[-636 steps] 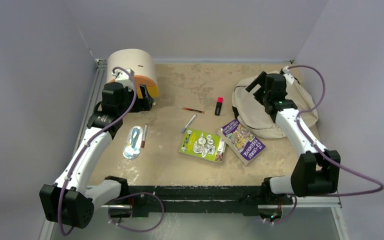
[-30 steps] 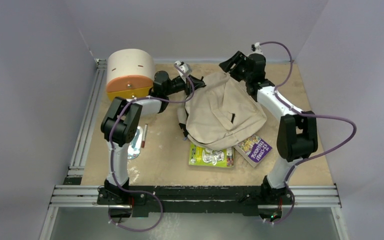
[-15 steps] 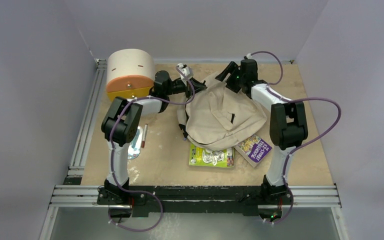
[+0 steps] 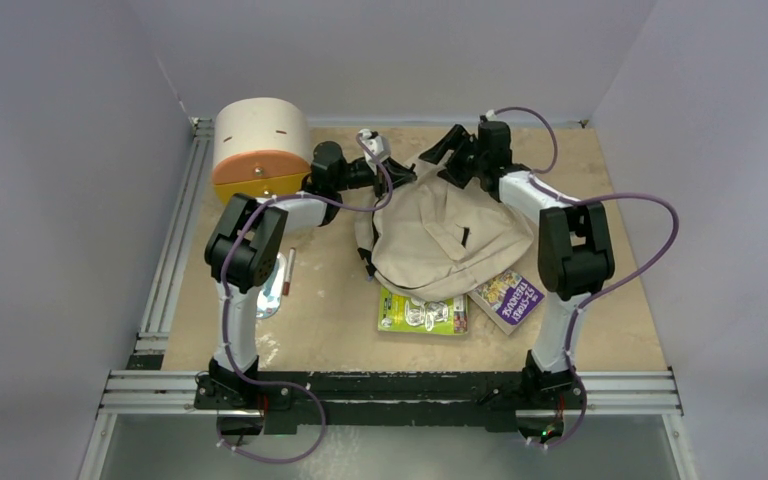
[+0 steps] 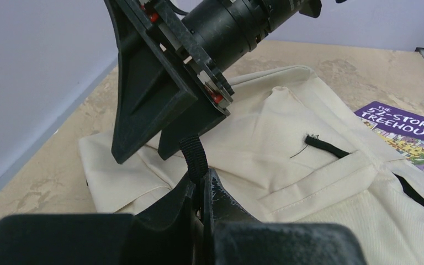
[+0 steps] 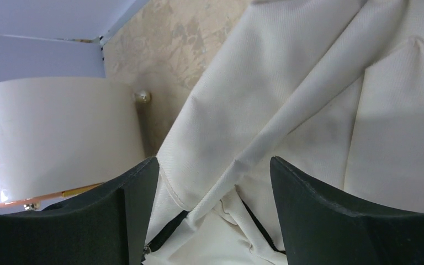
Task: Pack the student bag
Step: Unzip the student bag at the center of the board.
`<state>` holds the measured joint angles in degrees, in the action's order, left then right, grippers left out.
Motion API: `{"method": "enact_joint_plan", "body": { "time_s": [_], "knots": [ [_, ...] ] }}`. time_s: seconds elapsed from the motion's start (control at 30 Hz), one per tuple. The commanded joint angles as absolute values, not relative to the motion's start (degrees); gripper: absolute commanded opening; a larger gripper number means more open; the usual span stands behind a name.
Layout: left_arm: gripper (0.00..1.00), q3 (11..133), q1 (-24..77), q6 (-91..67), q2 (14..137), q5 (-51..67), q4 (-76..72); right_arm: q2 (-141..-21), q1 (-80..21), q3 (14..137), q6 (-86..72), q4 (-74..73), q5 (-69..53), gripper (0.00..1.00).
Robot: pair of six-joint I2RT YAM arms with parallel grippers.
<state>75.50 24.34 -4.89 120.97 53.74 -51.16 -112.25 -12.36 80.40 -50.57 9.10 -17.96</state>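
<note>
The student bag (image 4: 440,235), cream fabric with black zipper lines, lies in the middle of the table. My left gripper (image 4: 392,178) is at its back left corner, shut on a black strap loop (image 5: 195,157) that rises from between the jaws (image 5: 204,179). My right gripper (image 4: 442,155) hovers open over the bag's back edge. Folded cream fabric (image 6: 309,99) and a dark zipper slit (image 6: 168,232) lie between its fingers (image 6: 214,182), which touch nothing. In the left wrist view the right gripper (image 5: 160,110) hangs just above the strap.
A cream drawer box (image 4: 260,150) with an orange front stands at the back left. A green book (image 4: 422,312) and a purple book (image 4: 507,296) stick out from under the bag's near edge. A marker (image 4: 289,272) and a flat blue-white packet (image 4: 265,295) lie at the left.
</note>
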Motion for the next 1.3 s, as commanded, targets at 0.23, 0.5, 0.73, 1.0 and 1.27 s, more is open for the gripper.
{"method": "enact_joint_plan", "body": {
  "time_s": [0.23,0.5,0.73,1.0,1.27],
  "knots": [
    [0.00,77.96,25.31,-3.22,120.32,57.13,-52.15,-111.61,-12.80,76.50,-57.23,16.02,-23.49,0.71],
    [0.00,78.43,25.31,-3.07,119.87,57.10,-50.55,-113.48,-12.74,74.54,-61.36,21.64,-29.05,0.38],
    [0.00,78.31,25.23,-1.37,117.82,56.23,-46.78,-115.29,-12.47,74.82,-62.84,25.09,-30.01,0.00],
    [0.00,76.29,24.75,2.16,113.25,49.78,-39.83,-114.14,-10.73,72.97,-64.31,27.13,-27.23,0.00],
    [0.00,72.82,24.54,5.68,108.51,46.75,-35.50,-113.99,-7.94,72.09,-65.32,28.58,-25.43,0.00]
  ]
}}
